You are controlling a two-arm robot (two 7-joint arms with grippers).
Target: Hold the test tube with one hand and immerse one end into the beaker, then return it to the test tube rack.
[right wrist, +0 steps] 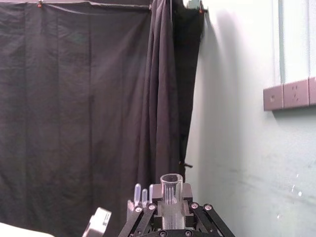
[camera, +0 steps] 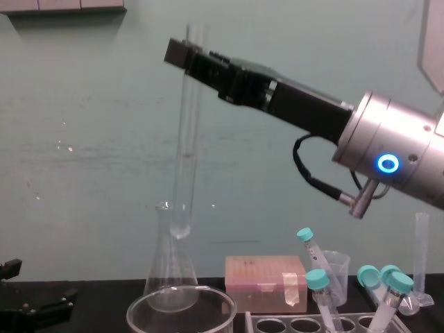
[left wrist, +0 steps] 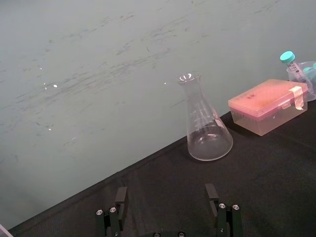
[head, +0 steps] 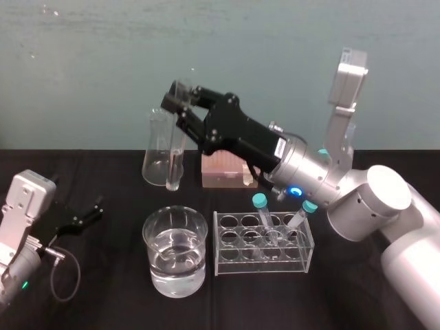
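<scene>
Two arms are working over a black worktop [head: 103, 289] that is carrying all the glassware. From the right side the silver and black right arm is reaching up and across, and its right gripper [head: 177, 103] [camera: 182, 52] [right wrist: 172, 207] is holding its jaws clamped on the upper part of the test tube [head: 176, 155] [camera: 187, 139] [right wrist: 171, 190], just below the open lip. At the left the left gripper [head: 91, 213] [left wrist: 166, 197] is lying low near the worktop with its jaws standing apart around nothing. Near the front, the test tube rack [head: 230, 265] is sitting just right of the beaker [head: 147, 237] [camera: 139, 305], which is holding clear liquid. A pink box [head: 223, 170] [left wrist: 266, 106] [camera: 263, 281] and a conical flask [head: 157, 155] [left wrist: 207, 128] [camera: 170, 277] are standing behind them by the wall. The tube is hanging upright and clear of the worktop. From the chest, its rounded end is showing beside the flask's neck and well above the beaker's rim. Teal-capped tubes [head: 263, 213] are leaning in the rack's holes.
</scene>
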